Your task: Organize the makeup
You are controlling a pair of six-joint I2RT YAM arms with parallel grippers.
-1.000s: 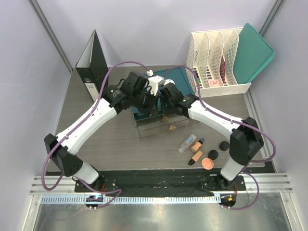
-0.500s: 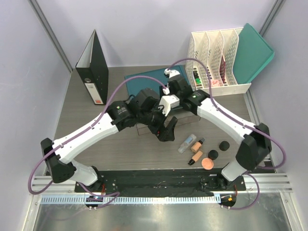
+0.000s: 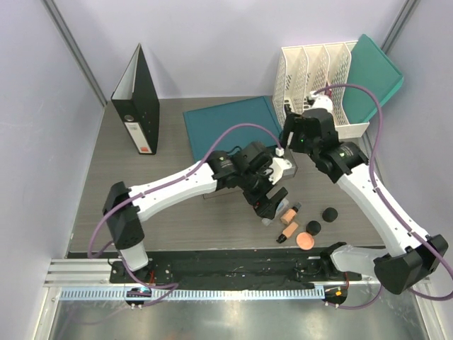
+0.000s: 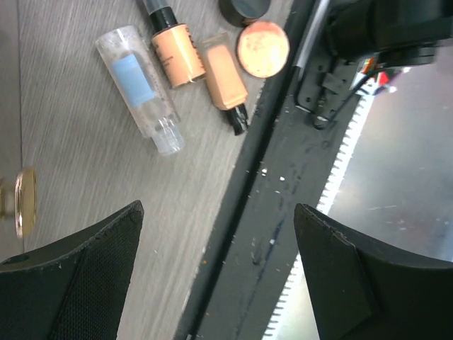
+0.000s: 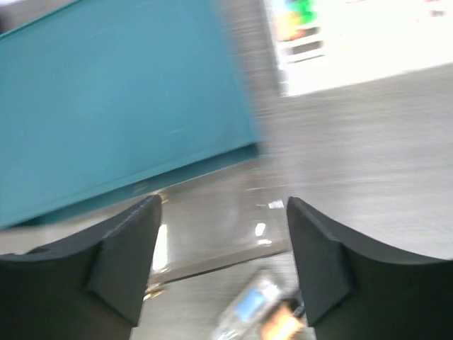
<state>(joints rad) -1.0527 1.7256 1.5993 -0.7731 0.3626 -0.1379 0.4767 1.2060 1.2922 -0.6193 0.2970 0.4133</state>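
Makeup (image 3: 289, 214) unsorted, all loose near the desk's (image 3: 170, 221) front-right edge; left gripper (image 4: 216, 234) and right gripper (image 5: 224, 212) both spread, empty.

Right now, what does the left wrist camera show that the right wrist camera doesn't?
Only left wrist: the peach disc, a black jar's edge and the table's black front rail. Only right wrist: the teal board and, blurred, the white rack. Both: the clear bottle on the grey table.
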